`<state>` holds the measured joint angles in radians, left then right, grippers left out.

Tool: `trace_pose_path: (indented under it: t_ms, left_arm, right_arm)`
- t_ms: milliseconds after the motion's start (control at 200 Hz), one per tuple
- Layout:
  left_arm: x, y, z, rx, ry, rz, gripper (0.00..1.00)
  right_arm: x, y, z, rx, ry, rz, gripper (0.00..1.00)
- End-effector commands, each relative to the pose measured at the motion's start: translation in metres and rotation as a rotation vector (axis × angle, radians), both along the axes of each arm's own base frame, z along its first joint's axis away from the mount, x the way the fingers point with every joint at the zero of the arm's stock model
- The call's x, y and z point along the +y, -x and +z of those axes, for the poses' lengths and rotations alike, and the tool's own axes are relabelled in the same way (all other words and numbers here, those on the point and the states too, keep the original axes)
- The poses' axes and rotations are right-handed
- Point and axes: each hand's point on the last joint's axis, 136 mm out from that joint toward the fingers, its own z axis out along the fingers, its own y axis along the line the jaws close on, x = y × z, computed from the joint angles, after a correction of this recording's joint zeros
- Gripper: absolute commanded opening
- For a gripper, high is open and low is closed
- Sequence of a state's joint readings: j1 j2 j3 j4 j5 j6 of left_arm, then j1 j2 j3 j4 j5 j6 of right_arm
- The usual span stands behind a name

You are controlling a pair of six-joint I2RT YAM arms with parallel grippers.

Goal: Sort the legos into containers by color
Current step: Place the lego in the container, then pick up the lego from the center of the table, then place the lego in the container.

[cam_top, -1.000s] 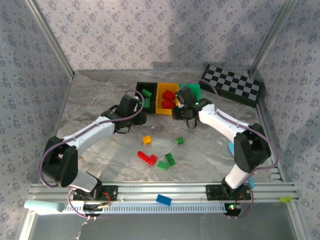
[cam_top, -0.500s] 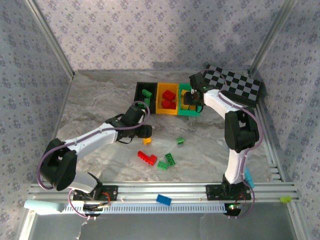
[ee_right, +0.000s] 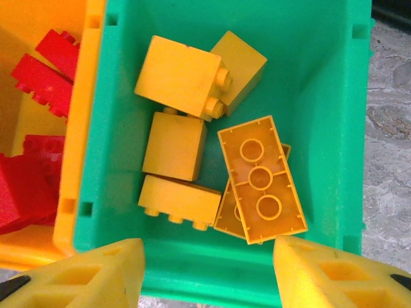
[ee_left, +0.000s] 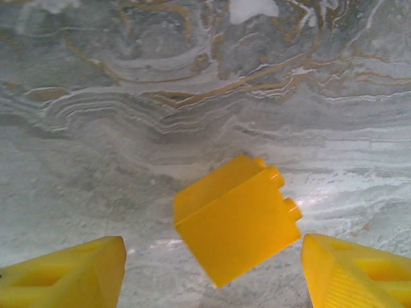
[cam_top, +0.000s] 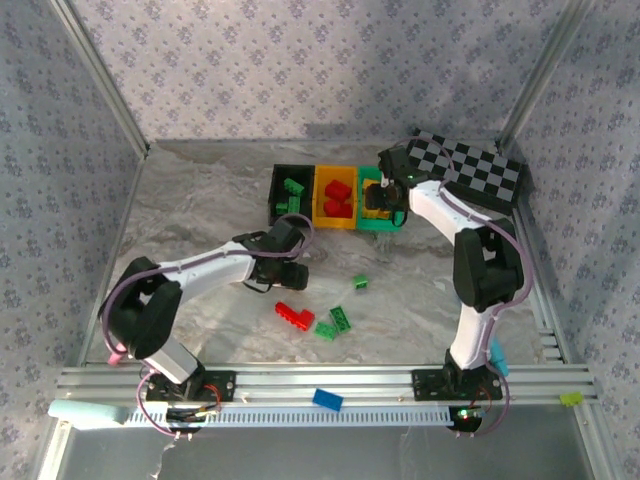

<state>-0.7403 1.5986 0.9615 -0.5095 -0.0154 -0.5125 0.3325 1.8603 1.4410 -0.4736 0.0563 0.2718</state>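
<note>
In the left wrist view a yellow brick point(ee_left: 237, 218) lies tilted on the marble floor between my left gripper's point(ee_left: 212, 276) open fingers point(ee_left: 70, 273), apart from both. From above, that left gripper point(cam_top: 290, 270) hovers at mid-table. My right gripper point(ee_right: 209, 276) is open and holds nothing above the green bin point(ee_right: 314, 83), which contains several yellow bricks point(ee_right: 260, 179). Beside it, the yellow bin point(ee_right: 83, 96) has red bricks point(ee_right: 38, 70). The black bin point(cam_top: 276, 195) holds green bricks point(cam_top: 292, 187). Loose on the table are a red brick point(cam_top: 294, 315) and three green bricks point(cam_top: 360, 283), point(cam_top: 341, 318), point(cam_top: 325, 330).
The three bins stand in a row at the back centre, with the checkered board point(cam_top: 470, 168) at the back right. A blue brick point(cam_top: 327, 400) rests on the front rail. Metal frame posts and patterned walls close in the table.
My left gripper has moved from beside the black bin toward the front and down to over the yellow brick. My right arm swung back over the green bin and has stayed there.
</note>
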Motion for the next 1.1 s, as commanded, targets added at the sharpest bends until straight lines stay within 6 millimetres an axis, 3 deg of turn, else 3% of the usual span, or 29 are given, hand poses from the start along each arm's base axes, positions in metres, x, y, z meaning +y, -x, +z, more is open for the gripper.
trace_pose_path:
  t_ms: [0,225,425,490,575,625,860,1099]
  left_arm:
    - [-0.01,-0.004,0.001,0.014,-0.006,0.006,0.73]
    - [-0.02,-0.009,-0.007,0.025,-0.017,-0.001,0.73]
    - [-0.018,-0.011,-0.019,0.047,-0.051,0.005,0.65]
    - [-0.018,-0.01,-0.022,0.053,-0.057,0.005,0.59]
    - [-0.017,-0.011,-0.023,0.051,-0.065,0.005,0.44]
    - [-0.017,-0.011,-0.021,0.05,-0.065,0.005,0.42]
    - [-0.033,-0.025,0.007,-0.013,-0.014,-0.015,0.4]
    - [-0.079,-0.071,0.055,-0.135,0.079,-0.064,0.41]
  right_arm:
    - [0.004,0.008,0.018,-0.031,-0.008,0.028,0.57]
    - [0.006,0.014,0.023,-0.038,-0.01,0.043,0.57]
    - [0.007,0.019,0.03,-0.054,-0.013,0.051,0.57]
    - [0.006,0.021,0.032,-0.058,-0.013,0.053,0.57]
    - [0.005,0.023,0.034,-0.067,-0.015,0.05,0.57]
    - [0.005,0.024,0.036,-0.071,-0.018,0.051,0.57]
    - [0.002,0.032,0.045,-0.088,-0.041,0.045,0.57]
    - [-0.011,0.048,0.052,-0.1,-0.074,0.018,0.57]
